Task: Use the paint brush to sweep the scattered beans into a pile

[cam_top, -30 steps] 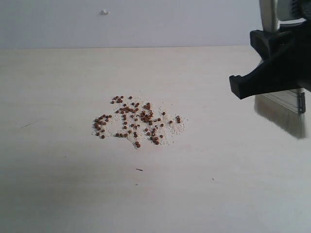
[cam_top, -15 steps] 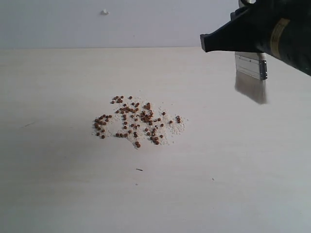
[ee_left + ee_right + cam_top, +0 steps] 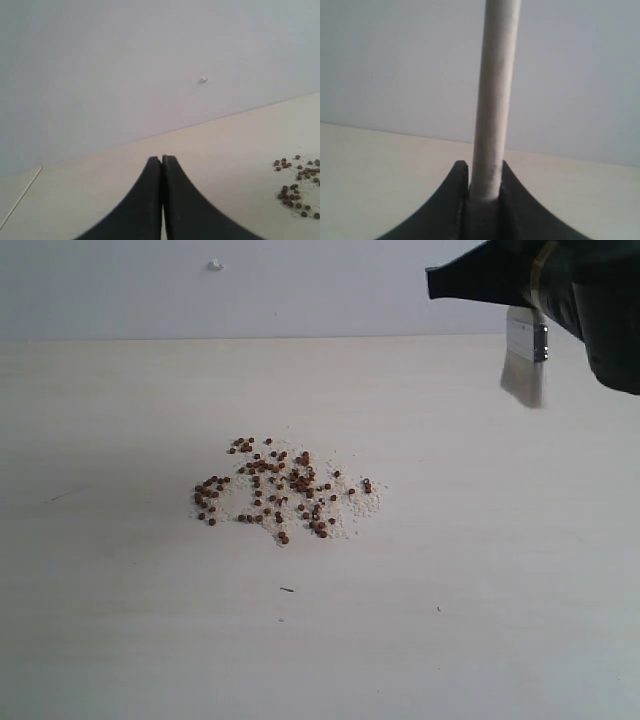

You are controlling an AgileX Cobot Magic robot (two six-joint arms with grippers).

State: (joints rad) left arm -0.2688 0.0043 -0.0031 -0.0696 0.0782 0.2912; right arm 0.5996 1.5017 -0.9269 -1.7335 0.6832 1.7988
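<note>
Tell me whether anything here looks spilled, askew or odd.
Small reddish-brown beans and pale crumbs lie scattered on the light wooden table, not piled. The flat wooden-handled paint brush with cream bristles, clamped in the right gripper, hangs clear of them at far right. A white blob marks the back wall.

Matt wood-look table (image 3: 120, 640), metal-banded paint brush (image 3: 524, 365)

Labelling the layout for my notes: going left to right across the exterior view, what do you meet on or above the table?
beans → tiny dark speck → paint brush
</note>
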